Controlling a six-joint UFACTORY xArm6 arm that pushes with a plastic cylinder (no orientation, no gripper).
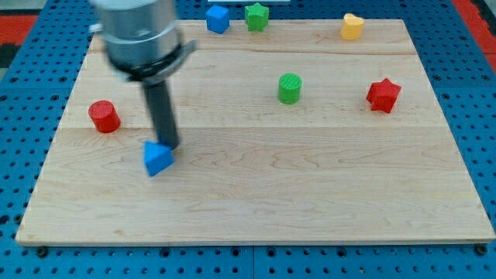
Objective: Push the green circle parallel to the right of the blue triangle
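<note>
My tip (168, 146) sits at the blue triangle's (158, 159) upper edge, apparently touching it, though the contact is hard to confirm. No jaws on this arm, just the rod, so nothing is grasped. Blue triangle lies left of centre on the desk (256, 209). Green circle (289, 88) is well apart, up and to the view's right. Red circle (104, 117) near the left edge. Red star (383, 95) at right. Blue cube (218, 18), green star (256, 16) and yellow block (352, 26) along the top.
</note>
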